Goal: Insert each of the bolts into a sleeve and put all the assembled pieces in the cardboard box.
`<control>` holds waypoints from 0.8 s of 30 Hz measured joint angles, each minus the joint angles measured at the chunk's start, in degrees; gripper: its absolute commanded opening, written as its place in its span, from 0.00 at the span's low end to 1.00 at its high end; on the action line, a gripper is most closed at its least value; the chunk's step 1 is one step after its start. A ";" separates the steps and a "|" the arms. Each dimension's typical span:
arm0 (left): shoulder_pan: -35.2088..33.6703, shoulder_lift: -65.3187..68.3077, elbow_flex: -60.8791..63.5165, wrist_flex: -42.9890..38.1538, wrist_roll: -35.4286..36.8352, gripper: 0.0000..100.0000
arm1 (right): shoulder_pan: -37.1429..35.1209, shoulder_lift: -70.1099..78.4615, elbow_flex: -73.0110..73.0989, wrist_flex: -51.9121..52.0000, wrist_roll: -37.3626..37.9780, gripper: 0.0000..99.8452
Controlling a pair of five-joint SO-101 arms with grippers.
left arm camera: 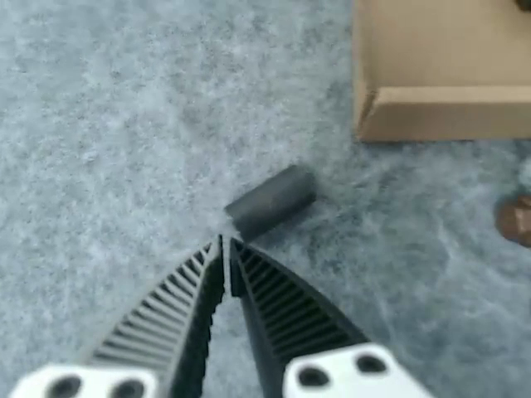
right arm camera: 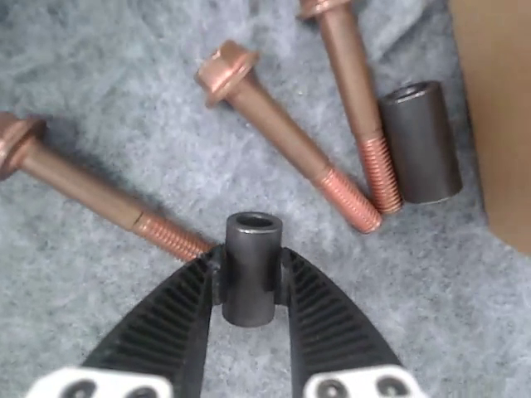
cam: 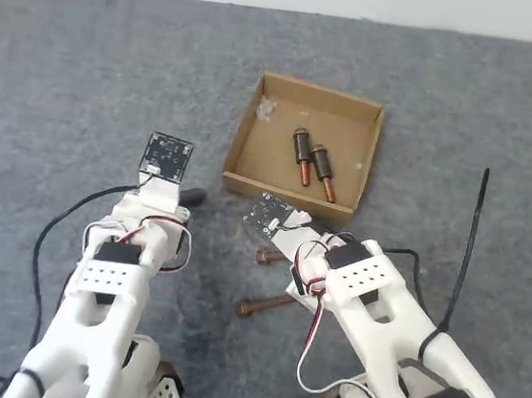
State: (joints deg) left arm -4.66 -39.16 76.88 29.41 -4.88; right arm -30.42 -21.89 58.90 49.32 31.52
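Note:
My right gripper (right arm camera: 251, 272) is shut on a dark sleeve (right arm camera: 253, 236), held upright just above the grey carpet. Three copper bolts lie loose beyond it: one (right arm camera: 99, 195), a second (right arm camera: 278, 133), and a third (right arm camera: 353, 91) alongside another dark sleeve (right arm camera: 419, 141). My left gripper (left arm camera: 226, 246) is shut and holds nothing, its tips just short of a dark sleeve (left arm camera: 270, 201) lying on its side. The cardboard box (cam: 246, 134) holds two assembled pieces (cam: 302, 155) (cam: 324, 170).
A box corner (left arm camera: 440, 108) stands close beyond the left gripper's sleeve. Two bolts (cam: 269, 255) (cam: 263, 305) show by the right arm in the high view. Black cables trail beside both arms. Grey carpet covers the table.

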 measured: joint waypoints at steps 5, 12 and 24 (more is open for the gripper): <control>1.58 0.00 -5.27 12.13 3.43 0.01 | 2.02 0.00 -0.18 0.26 -2.37 0.01; 9.76 -13.80 -3.25 24.35 1.32 0.01 | 3.25 0.09 -0.18 -0.44 -6.42 0.01; 23.30 -32.70 0.26 32.62 0.26 0.01 | 4.48 1.23 -0.88 -1.41 -10.81 0.01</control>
State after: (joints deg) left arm 18.64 -71.87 77.14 62.02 -4.62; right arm -25.93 -20.66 58.02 47.91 20.70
